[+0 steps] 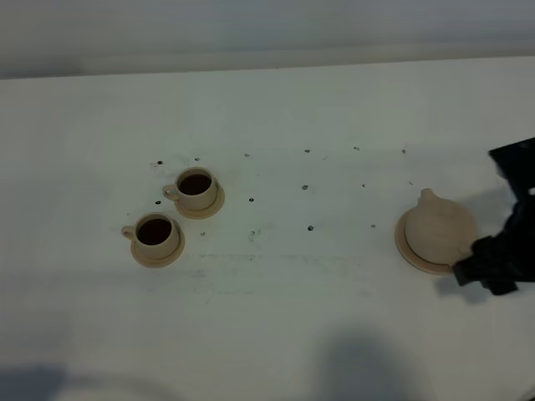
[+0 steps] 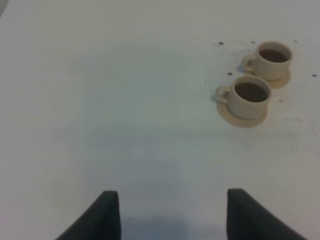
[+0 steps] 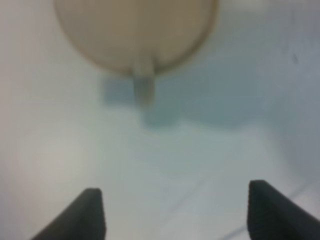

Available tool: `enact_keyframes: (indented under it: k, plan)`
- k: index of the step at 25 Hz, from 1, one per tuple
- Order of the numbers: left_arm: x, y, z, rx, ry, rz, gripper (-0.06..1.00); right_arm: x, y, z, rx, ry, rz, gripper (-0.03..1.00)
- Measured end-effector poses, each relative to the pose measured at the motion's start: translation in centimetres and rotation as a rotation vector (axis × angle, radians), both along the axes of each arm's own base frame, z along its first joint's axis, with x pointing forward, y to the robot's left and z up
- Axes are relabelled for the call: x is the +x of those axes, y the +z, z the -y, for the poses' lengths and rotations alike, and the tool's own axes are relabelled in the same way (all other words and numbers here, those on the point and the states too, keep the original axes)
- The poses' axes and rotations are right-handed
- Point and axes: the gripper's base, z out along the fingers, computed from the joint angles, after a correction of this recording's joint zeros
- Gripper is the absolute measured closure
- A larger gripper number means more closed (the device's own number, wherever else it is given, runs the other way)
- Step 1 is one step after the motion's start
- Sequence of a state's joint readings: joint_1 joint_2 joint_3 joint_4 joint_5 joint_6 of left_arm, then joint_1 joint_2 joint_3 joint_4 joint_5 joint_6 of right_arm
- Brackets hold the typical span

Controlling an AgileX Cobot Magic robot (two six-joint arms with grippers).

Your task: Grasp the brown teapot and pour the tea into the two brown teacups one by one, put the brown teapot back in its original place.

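The brown teapot [image 1: 439, 230] sits on its wide saucer, the original place [image 1: 405, 247], at the right of the table. My right gripper [image 1: 470, 271] is just off the teapot's near right side, open, touching nothing. In the right wrist view the teapot [image 3: 135, 30] is blurred, its handle [image 3: 144, 85] points at the open right gripper [image 3: 175, 215], and bare table lies between them. The two brown teacups [image 1: 196, 185] [image 1: 156, 232] stand at the left, both holding dark tea. The left wrist view shows these cups [image 2: 250, 95] [image 2: 272, 57] far from my open left gripper [image 2: 170, 215].
Each cup rests on its own small saucer [image 1: 219, 203] [image 1: 171, 257]. Small dark specks [image 1: 310, 227] dot the white table [image 1: 292, 317] between cups and teapot. A shadow lies along the front edge.
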State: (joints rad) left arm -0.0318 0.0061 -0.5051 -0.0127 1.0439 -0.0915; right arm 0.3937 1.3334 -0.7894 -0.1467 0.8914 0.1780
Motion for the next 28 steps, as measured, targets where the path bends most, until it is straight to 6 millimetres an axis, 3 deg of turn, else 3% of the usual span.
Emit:
enact_keyframes:
  k: [5, 8, 18, 28]
  plan:
    - [0.0, 0.0, 0.0, 0.000, 0.000, 0.000, 0.47, -3.7, 3.3, 1.2, 0.029, -0.008, -0.021, 0.43]
    - [0.0, 0.0, 0.0, 0.000, 0.000, 0.000, 0.47, -5.6, 4.3, 1.9, 0.047, -0.004, -0.013, 0.45]
    - [0.0, 0.0, 0.0, 0.000, 0.000, 0.000, 0.47, -12.6, 2.0, 4.4, 0.128, 0.017, 0.094, 0.45]
    - [0.0, 0.0, 0.0, 0.000, 0.000, 0.000, 0.47, -14.7, 2.8, 4.8, 0.213, 0.120, 0.259, 0.45]
